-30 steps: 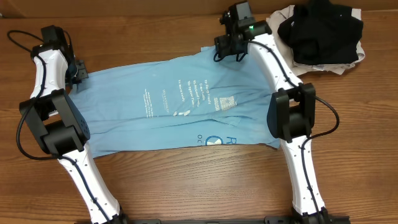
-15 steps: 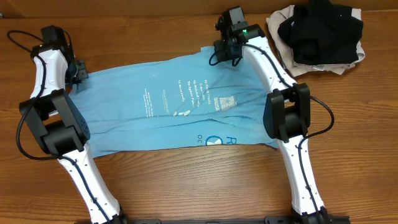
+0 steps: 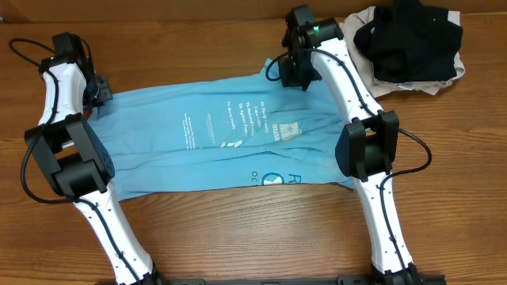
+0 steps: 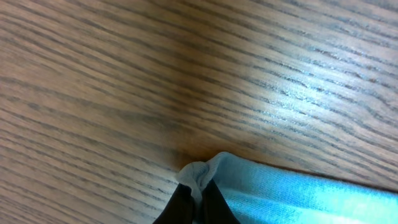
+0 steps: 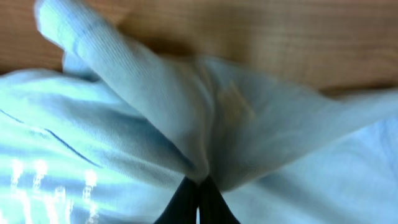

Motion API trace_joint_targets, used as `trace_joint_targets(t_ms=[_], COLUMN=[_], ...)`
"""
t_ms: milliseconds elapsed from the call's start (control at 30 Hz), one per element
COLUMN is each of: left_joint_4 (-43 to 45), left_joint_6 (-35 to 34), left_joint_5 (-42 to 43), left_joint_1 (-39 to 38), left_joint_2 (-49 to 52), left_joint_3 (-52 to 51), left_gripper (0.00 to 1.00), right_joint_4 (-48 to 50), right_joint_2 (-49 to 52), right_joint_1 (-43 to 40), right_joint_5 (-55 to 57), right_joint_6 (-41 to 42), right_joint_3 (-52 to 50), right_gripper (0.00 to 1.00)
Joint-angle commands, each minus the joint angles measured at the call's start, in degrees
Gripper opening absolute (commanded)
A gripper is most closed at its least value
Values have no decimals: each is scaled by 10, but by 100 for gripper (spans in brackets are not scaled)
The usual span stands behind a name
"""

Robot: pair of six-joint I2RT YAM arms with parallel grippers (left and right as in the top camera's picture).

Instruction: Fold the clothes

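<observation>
The sky-blue T-shirt (image 3: pixel 214 134) is found spread flat and lengthwise across the middle of the wooden worktop (image 3: pixel 238 237), print side up, with shallow creases noted through its right half. The left tool (image 3: pixel 98 89) is seen fully closed at the garment's far left corner. In the left wrist view a small nub of blue hem is pinched between its dark fingertips (image 4: pixel 177 211), with bare wood beyond. The right tool (image 3: pixel 295 71) is likewise closed on the far edge toward the right end, and in the right wrist view a ridge of cloth is gathered and tented up into its shut jaws. A black garment (image 3: pixel 408 39) lying on a beige garment (image 3: pixel 396 85) is recorded at the far right corner, apart from the shirt. The fabric is judged light, soft and limp: no shape can be expected to be kept once it is lifted, sag between the two holds is likely, and a thin pinch may be lost. Holds at the corners or along an edge, through both layers, are judged best, so that a straight fold line can be drawn.
</observation>
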Motion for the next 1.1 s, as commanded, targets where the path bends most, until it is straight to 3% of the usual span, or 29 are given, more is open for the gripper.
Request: trace_joint_targets(t_ms=[0, 167, 233, 267, 300, 333, 433, 633, 800, 1067], left_joint_4=[-18, -21, -21, -21, -21, -21, -20, -17, -17, -17], left_joint_6=[-8, -8, -8, -8, -8, -8, -8, -8, -8, -17], left_joint_5=[-5, -5, -5, -5, -5, -5, -5, -5, -5, -5], left_joint_1=[5, 5, 5, 5, 5, 5, 5, 5, 5, 5], left_joint_2=[19, 19, 19, 19, 19, 19, 19, 19, 19, 19], left_joint_3=[-12, -12, -12, -12, -12, -12, -12, -12, -12, -12], left_gripper=[4, 4, 4, 4, 4, 4, 4, 4, 4, 4], right_joint_4=[-46, -160, -160, -160, -160, -159, -157, -140, -70, 12], right_joint_2=[-15, -15, -21, -21, -23, -24, -24, -24, -24, -24], right_joint_1=[6, 25, 36, 41, 45, 47, 47, 41, 41, 41], right_joint_5=[-44, -71, -79, -79, -79, -77, -59, -6, 40, 42], right_joint_6=[17, 14, 15, 15, 15, 19, 28, 45, 45, 45], right_joint_3=[8, 7, -3, -3, -3, -2, 17, 82, 88, 30], right_gripper=[4, 4, 4, 14, 32, 39, 47, 57, 66, 67])
